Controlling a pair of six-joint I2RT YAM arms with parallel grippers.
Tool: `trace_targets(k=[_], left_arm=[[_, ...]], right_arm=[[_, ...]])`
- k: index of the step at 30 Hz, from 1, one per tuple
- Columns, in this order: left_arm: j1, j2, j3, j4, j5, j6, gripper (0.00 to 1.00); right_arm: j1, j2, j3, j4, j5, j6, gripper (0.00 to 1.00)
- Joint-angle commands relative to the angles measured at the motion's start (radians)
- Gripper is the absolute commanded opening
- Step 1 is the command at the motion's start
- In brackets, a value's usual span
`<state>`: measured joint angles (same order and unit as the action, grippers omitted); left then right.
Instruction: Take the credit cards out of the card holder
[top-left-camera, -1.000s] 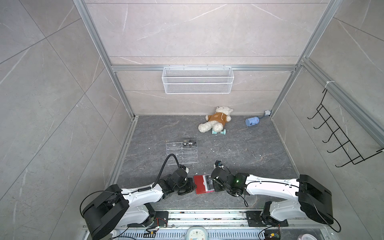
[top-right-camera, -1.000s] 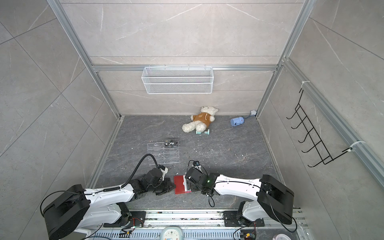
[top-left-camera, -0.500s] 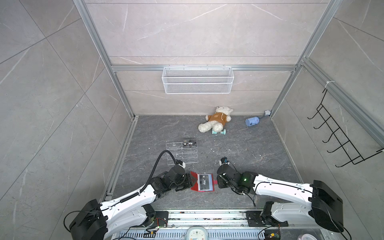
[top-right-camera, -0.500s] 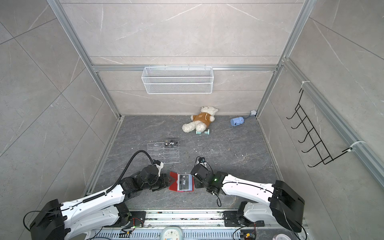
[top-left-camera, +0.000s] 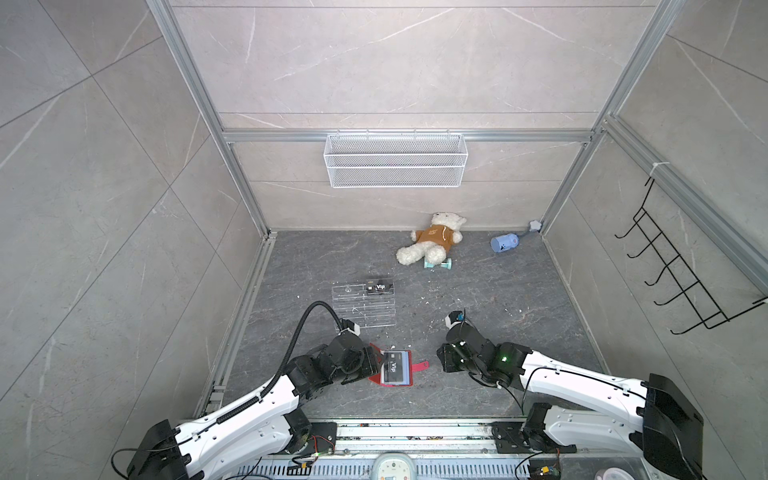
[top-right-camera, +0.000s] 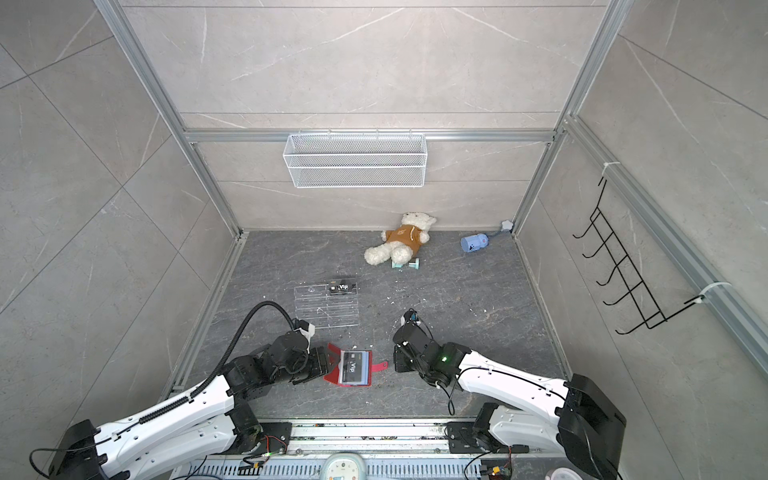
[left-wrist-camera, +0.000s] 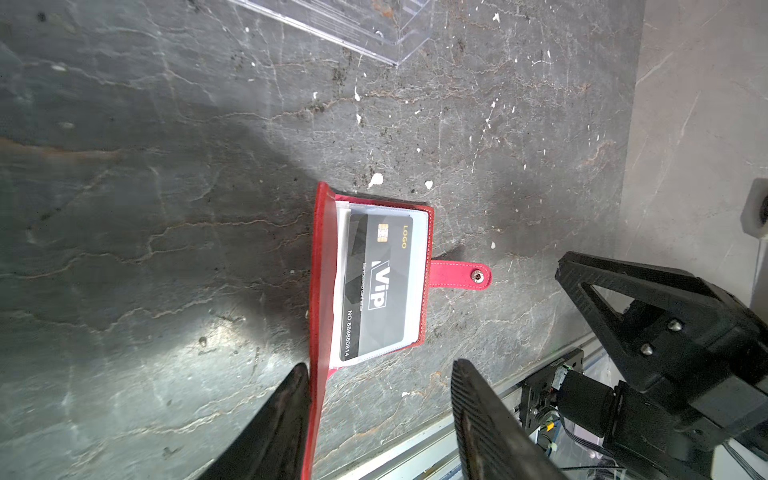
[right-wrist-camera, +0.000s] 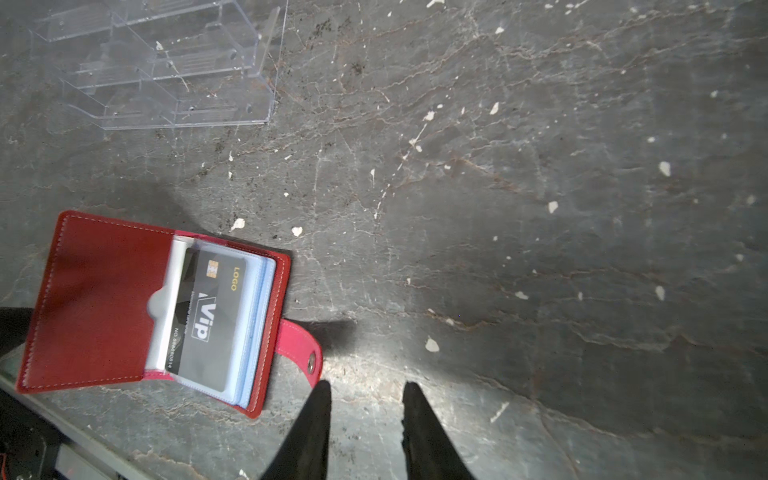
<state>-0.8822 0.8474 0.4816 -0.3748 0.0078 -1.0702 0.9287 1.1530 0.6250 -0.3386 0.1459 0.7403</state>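
The card holder (right-wrist-camera: 95, 299) lies open on the worktop (top-left-camera: 478, 291) between the two arms. A dark Vip card (left-wrist-camera: 378, 286) shows in its front sleeve. How many cards sit in the pale blue sleeves behind it cannot be told.

The left gripper (left-wrist-camera: 379, 368) has its jaws wide apart. The raised red cover (left-wrist-camera: 322, 270), seen edge-on and cut off by the frame, runs along one finger (left-wrist-camera: 286, 415); whether the two touch is unclear. In both top views these fingertips are hidden under the wrist.

The right gripper (right-wrist-camera: 366, 386) holds nothing, its jaws narrowly apart just beside the snap tab (right-wrist-camera: 299, 345).

A second Vip card (top-left-camera: 380, 287) stands at the far end of the clear rack (top-left-camera: 361, 309), which both wrist views cut off.
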Motion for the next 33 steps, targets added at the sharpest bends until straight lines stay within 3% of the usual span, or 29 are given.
trace_targets(k=[1,12,22,33], left_arm=[[-0.002,-0.005,0.021,-0.04,-0.032,-0.016,0.57],[-0.002,0.051,0.009,-0.044,-0.024,-0.023,0.56],[-0.003,0.114,-0.02,0.082,0.034,-0.028,0.56],[-0.001,0.091,-0.032,-0.009,-0.015,-0.014,0.56]], right_arm=[[-0.004,-0.003,-0.007,0.031,-0.026,-0.013,0.31],[0.01,0.107,-0.006,0.3,-0.277,0.018,0.24],[0.074,0.36,0.044,0.457,-0.286,0.134,0.22],[0.076,0.431,0.033,0.352,-0.187,0.186,0.21]])
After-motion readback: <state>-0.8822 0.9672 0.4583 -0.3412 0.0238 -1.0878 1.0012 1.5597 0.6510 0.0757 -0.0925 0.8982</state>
